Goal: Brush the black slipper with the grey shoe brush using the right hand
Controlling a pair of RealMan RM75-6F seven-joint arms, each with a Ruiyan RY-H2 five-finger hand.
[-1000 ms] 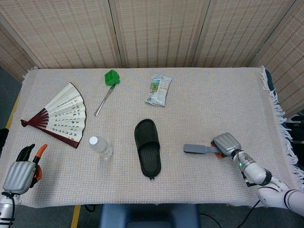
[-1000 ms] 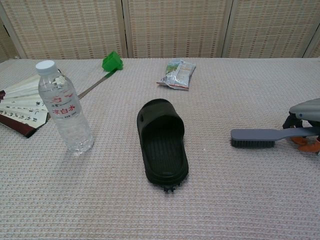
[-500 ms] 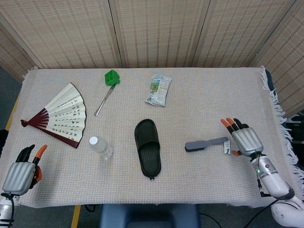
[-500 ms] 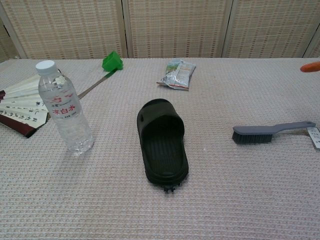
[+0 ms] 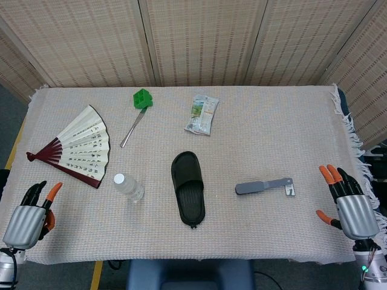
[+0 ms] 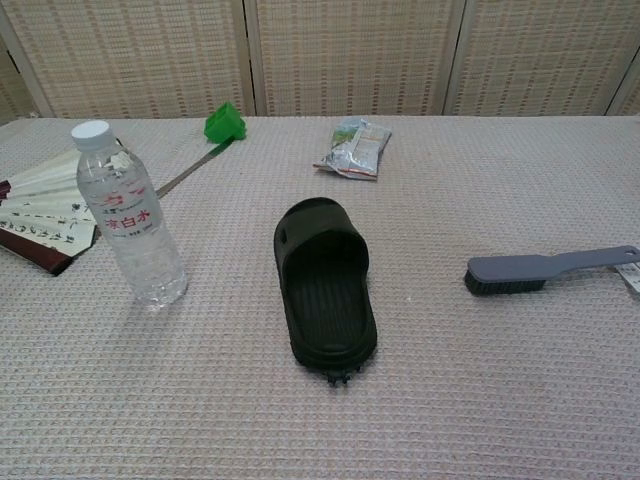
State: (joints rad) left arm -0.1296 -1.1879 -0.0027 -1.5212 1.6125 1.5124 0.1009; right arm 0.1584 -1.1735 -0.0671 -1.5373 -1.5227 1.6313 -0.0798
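Note:
A black slipper (image 5: 188,187) (image 6: 324,285) lies in the middle of the table, toe toward the back. The grey shoe brush (image 5: 263,185) (image 6: 547,270) rests bristles-down to its right, untouched, with a small tag at the handle end. My right hand (image 5: 348,204) hovers at the table's front right corner, fingers spread and empty, well apart from the brush. At the front left corner my left hand (image 5: 28,216) holds nothing, fingers apart. Neither hand shows in the chest view.
A clear water bottle (image 5: 128,187) (image 6: 129,218) stands left of the slipper. A paper fan (image 5: 75,147) lies at the left. A green-handled tool (image 5: 138,109) and a snack packet (image 5: 202,113) lie toward the back. The cloth-covered table (image 5: 272,133) has a fringed right edge.
My right hand let go of the brush handle, opened, and pulled back to the front right corner. The brush now lies alone on the cloth. The left hand stayed put.

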